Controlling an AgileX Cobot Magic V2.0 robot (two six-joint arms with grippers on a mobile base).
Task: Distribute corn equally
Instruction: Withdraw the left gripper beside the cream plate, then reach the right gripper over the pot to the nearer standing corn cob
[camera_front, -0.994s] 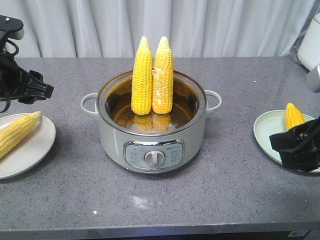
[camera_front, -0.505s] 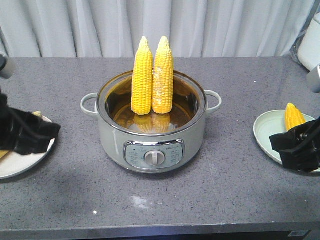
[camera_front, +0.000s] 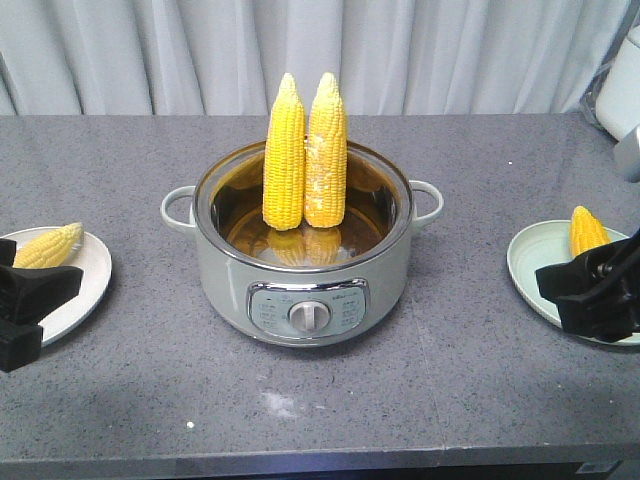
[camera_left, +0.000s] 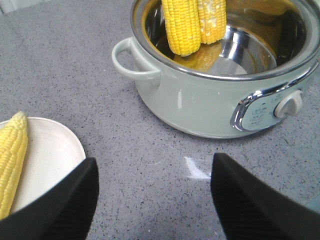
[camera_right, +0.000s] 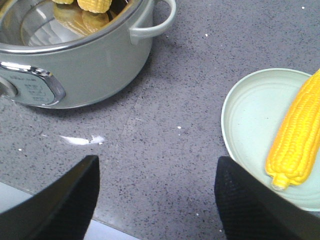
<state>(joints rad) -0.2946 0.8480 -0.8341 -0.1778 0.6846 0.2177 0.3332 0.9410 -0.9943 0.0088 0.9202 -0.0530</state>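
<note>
Two cobs (camera_front: 285, 155) stand upright, touching, in the pot (camera_front: 225, 285); a pale cob (camera_front: 48, 247) lies on the left plate (camera_front: 95, 265), a golden cob (camera_front: 587, 231) on the right plate (camera_front: 530, 262).

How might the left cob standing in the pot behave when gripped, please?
The left cob looks rigid, likely lifting without bending. Standing on end beside its neighbour, it may topple. Tapered and round, it could slip or roll.

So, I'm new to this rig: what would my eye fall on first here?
A golden cob and a paler cob stand upright, side by side, in the open pot at centre. A third cob lies on the left plate, a fourth cob on the right plate.
</note>
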